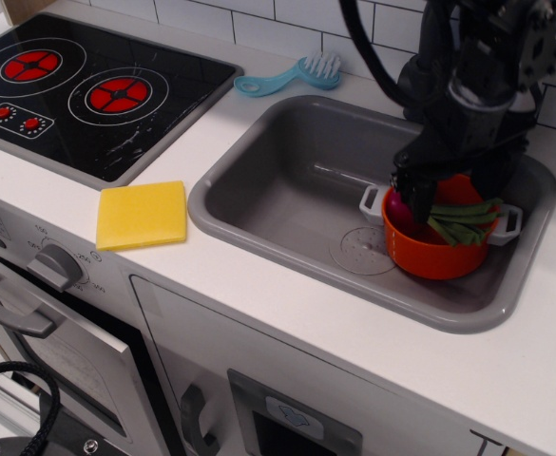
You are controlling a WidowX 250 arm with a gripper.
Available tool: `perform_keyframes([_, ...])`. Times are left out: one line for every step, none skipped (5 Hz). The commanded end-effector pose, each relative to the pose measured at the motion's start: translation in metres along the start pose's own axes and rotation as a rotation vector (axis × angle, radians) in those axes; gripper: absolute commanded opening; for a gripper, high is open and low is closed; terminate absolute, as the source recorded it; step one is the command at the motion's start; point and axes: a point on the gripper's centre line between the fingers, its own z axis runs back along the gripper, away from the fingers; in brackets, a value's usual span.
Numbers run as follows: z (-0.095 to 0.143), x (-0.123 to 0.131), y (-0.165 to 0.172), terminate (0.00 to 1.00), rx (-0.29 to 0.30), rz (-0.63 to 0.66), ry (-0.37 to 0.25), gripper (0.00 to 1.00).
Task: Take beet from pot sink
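Note:
The orange pot with white side handles stands in the right part of the grey sink, beside the round drain mark. The beet lies inside the pot: a sliver of its magenta body shows at the left rim, and its green leaf strips lie across to the right. My black gripper is low over the pot with its jaws apart. The left finger reaches inside the rim, right by the beet's body. The right finger is at the pot's far right side. Part of the beet is hidden by the gripper.
A yellow sponge lies on the white counter left of the sink. A blue brush lies behind the sink. The black stove top with red burners is at the far left. White tiles form the back wall.

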Motion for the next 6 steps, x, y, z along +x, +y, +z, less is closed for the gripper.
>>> perform_keyframes([0.002, 0.009, -0.013, 0.0, -0.007, 0.008, -0.025, 1.0])
perform_keyframes([-0.001, 0.01, -0.015, 0.0, -0.004, 0.015, -0.041, 0.0])
perform_keyframes([0.001, 0.015, -0.016, 0.0, -0.003, 0.022, -0.034, 0.0])
perform_keyframes([0.006, 0.021, -0.016, 0.0, -0.016, 0.026, -0.053, 0.0])
perform_keyframes([0.02, 0.03, -0.015, 0.0, -0.046, 0.032, -0.086, 0.0])
perform_keyframes([0.04, 0.041, -0.01, 0.0, -0.083, 0.056, -0.112, 0.0])
